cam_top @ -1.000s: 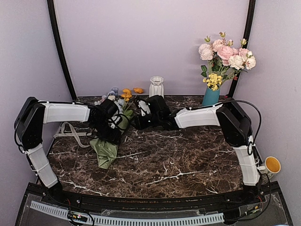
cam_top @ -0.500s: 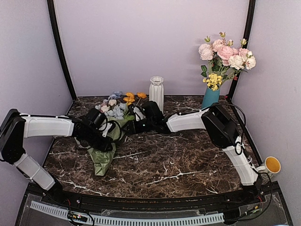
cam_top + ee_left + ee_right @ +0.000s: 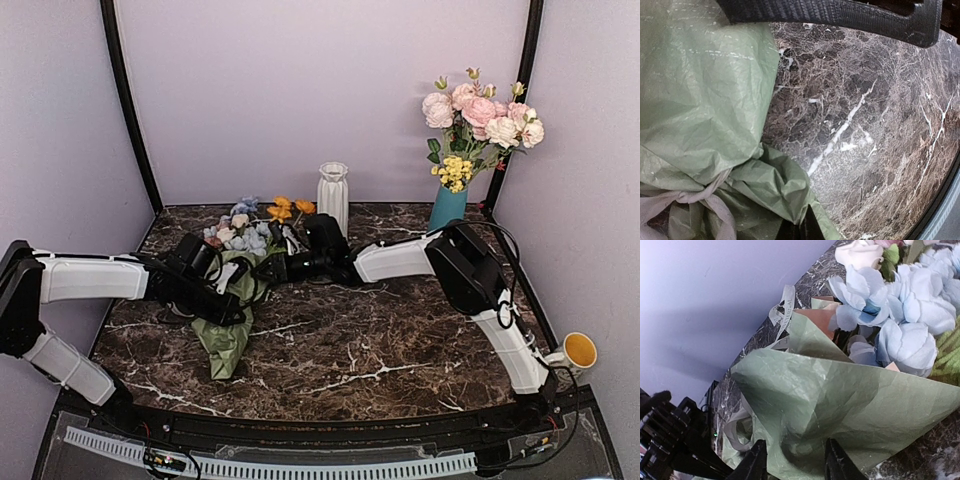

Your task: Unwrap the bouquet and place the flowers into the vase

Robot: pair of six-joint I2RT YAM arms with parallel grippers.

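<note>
The bouquet [image 3: 245, 240] lies at the back left of the marble table, its orange, pale blue and cream flowers [image 3: 262, 218] pointing toward the rear wall. Pale blue flowers [image 3: 905, 315] fill the upper right of the right wrist view. The green paper [image 3: 225, 345] trails toward the near edge. My left gripper [image 3: 232, 305] [image 3: 800, 230] is shut on a fold of that green paper [image 3: 700, 100], beside the cream ribbon [image 3: 700, 200]. My right gripper [image 3: 276, 268] [image 3: 795, 462] is closing on the wrapped bundle [image 3: 840, 400] between its fingers. The white ribbed vase [image 3: 333, 190] stands behind, apart from both grippers.
A teal vase [image 3: 447, 205] with pink roses [image 3: 480, 110] stands at the back right. A yellow cup [image 3: 580, 350] sits off the table's right edge. Loose ribbon [image 3: 782, 307] curls on the marble [image 3: 880, 125] beyond the bundle.
My left arm has shifted a little, and its jaws have shut on the green paper. The bouquet and right gripper have shifted toward the near edge.
</note>
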